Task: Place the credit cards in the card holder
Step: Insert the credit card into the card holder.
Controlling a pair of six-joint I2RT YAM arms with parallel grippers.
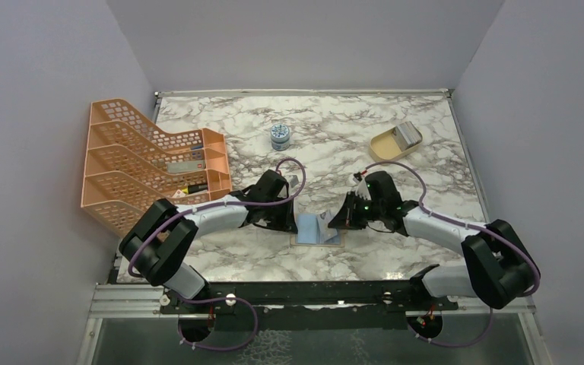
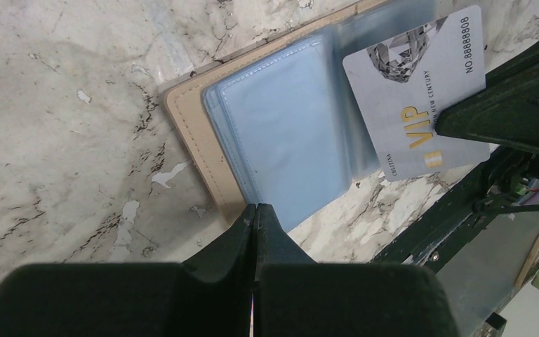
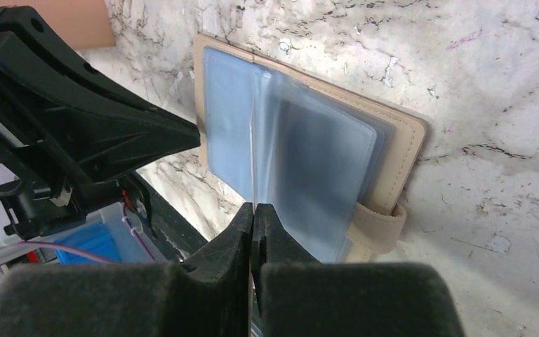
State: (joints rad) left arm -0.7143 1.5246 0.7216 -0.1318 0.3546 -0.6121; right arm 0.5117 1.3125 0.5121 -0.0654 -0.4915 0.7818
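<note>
The card holder (image 1: pixel 309 230) lies open on the marble table between my two grippers, tan outside with pale blue pockets (image 2: pixel 281 126). Its snap tab (image 3: pixel 379 226) points toward the right arm. My right gripper (image 3: pixel 254 206) is shut on a silvery credit card marked VIP (image 2: pixel 414 91). It holds the card on edge over the holder's middle, and the card shows as a thin line in the right wrist view (image 3: pixel 253 154). My left gripper (image 2: pixel 256 206) is shut and empty, its tips at the holder's left edge. A second silvery card (image 1: pixel 407 134) lies in the beige dish.
The beige rounded dish (image 1: pixel 384 146) stands at the back right. A small round jar (image 1: pixel 280 136) stands at the back centre. An orange mesh file rack (image 1: pixel 148 163) fills the left side. The table's front rail (image 1: pixel 312 293) runs in front of the holder.
</note>
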